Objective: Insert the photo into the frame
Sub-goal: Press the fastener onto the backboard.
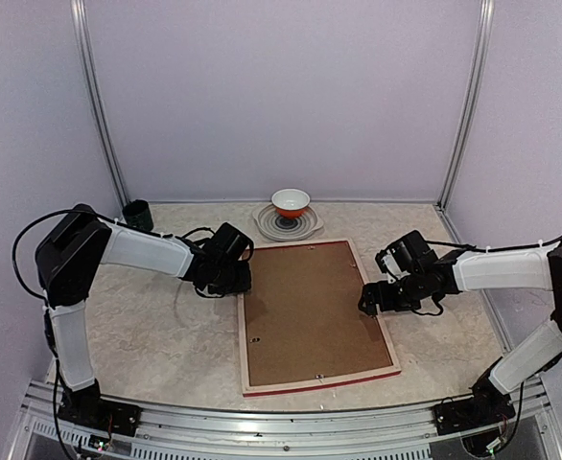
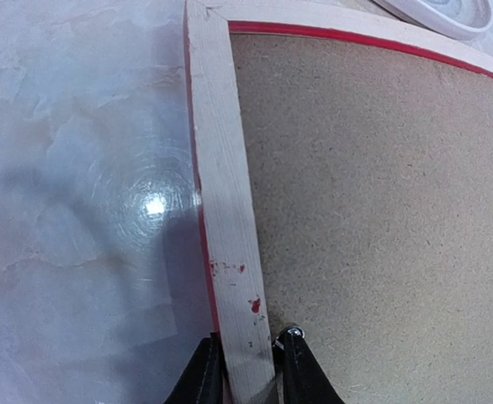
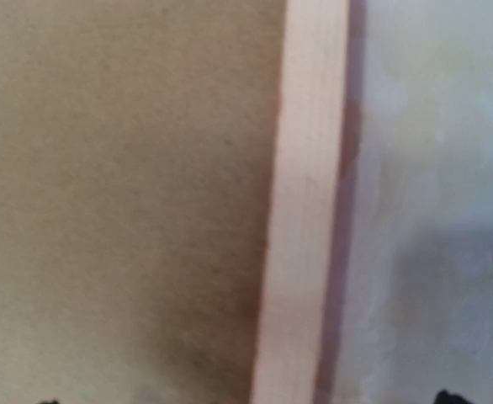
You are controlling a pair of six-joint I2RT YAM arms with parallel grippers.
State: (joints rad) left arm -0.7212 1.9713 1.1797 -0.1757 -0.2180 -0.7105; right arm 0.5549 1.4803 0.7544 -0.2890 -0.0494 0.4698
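Two pincers flank the frame. The left pincer (image 2: 251, 379) is clamped on the pale wood left rail of the frame (image 2: 230, 210). The right pincer (image 1: 370, 299) stands wide apart astride the right rail. The frame lies face down (brown backing board (image 1: 310, 311) uppermost) mid-table (image 1: 147, 316). A red bowl (image 1: 291, 201) sits on a plate (image 1: 267, 226) just beyond its far edge.

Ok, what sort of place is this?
Probably a lab test booth: plain lilac walls on metal posts, a marbled table, left arm and right arm bolted to a rail.
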